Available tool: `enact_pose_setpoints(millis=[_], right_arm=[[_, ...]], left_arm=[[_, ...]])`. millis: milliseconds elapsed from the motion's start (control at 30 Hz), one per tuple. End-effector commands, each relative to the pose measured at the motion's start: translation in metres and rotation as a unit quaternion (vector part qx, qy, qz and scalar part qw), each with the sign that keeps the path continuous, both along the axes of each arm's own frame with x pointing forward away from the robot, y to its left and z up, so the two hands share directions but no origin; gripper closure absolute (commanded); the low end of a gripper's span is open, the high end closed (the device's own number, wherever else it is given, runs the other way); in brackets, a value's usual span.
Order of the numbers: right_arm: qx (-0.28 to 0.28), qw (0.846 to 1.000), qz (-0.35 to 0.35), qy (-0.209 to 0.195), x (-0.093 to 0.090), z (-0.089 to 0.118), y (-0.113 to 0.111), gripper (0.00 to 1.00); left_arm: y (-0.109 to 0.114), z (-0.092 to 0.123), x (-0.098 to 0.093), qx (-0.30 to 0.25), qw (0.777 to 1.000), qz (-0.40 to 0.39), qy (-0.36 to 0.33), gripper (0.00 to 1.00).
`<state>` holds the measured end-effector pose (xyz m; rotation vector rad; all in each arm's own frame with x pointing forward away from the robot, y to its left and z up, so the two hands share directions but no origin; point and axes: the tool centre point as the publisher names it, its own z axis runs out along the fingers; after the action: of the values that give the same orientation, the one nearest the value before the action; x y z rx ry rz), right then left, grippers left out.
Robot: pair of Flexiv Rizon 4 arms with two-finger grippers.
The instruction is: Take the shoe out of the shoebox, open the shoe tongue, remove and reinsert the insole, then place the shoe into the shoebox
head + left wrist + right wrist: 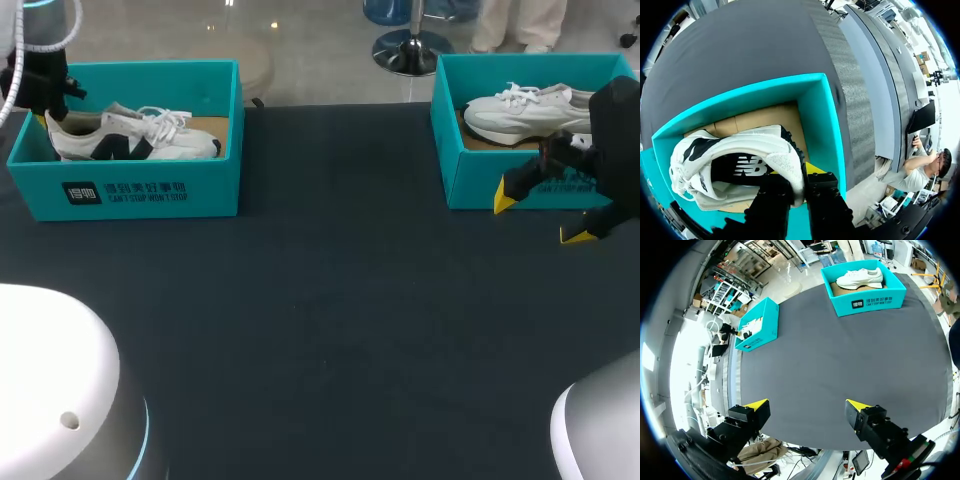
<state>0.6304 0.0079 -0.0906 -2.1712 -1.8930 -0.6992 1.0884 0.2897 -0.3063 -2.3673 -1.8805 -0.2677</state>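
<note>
**A:** What is seen from the head view?
**B:** A white-and-black fabric sneaker (130, 135) is seen inside the teal cardboard shoebox (150, 192) on the dark table (330, 320), with the left end effector (48, 105) lowered at its heel. The right end effector (540, 218) is held before a second teal shoebox (480, 185).
**A:** The left wrist view?
**B:** The heel collar is clamped by the left end effector, which is nearly closed.
**A:** The right wrist view?
**B:** The right end effector is spread wide, with nothing held. Only the grasp is judged done; lifting out, tongue, insole and return are left.

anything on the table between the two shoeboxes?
Nothing. Between the left shoebox and the right shoebox there is only bare dark table, clearest in the head view.
</note>
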Motion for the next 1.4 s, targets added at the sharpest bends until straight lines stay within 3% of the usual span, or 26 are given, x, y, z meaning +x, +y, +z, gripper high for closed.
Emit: enact_pose_setpoints(millis=[33, 733, 1133, 1167, 1233, 1300, 1400], right_arm=[[-0.001, 1.000, 0.001, 0.004, 0.003, 0.001, 0.001, 0.00], [-0.001, 1.000, 0.001, 0.004, 0.003, 0.001, 0.001, 0.00], [-0.001, 1.000, 0.001, 0.004, 0.003, 0.001, 0.001, 0.00], [-0.001, 1.000, 0.001, 0.004, 0.003, 0.001, 0.001, 0.00], [-0.001, 1.000, 0.001, 0.004, 0.003, 0.001, 0.001, 0.00], [-0.001, 1.000, 0.001, 0.004, 0.003, 0.001, 0.001, 0.00], [-0.001, 1.000, 0.001, 0.004, 0.003, 0.001, 0.001, 0.00]], left_arm=[[0.002, -0.014, -0.004, -0.008, 1.000, -0.006, -0.003, 1.00], [0.006, -0.041, -0.026, -0.015, 1.000, 0.005, 0.004, 1.00], [0.006, -0.052, -0.028, -0.009, 1.000, 0.000, 0.001, 1.00], [0.007, -0.052, -0.027, -0.010, 1.000, -0.003, -0.002, 0.98], [0.007, -0.052, -0.027, -0.012, 1.000, -0.005, -0.004, 0.73], [0.008, -0.051, -0.027, -0.012, 1.000, -0.006, -0.006, 0.60], [0.009, -0.048, -0.026, -0.012, 1.000, -0.004, -0.008, 0.56]])
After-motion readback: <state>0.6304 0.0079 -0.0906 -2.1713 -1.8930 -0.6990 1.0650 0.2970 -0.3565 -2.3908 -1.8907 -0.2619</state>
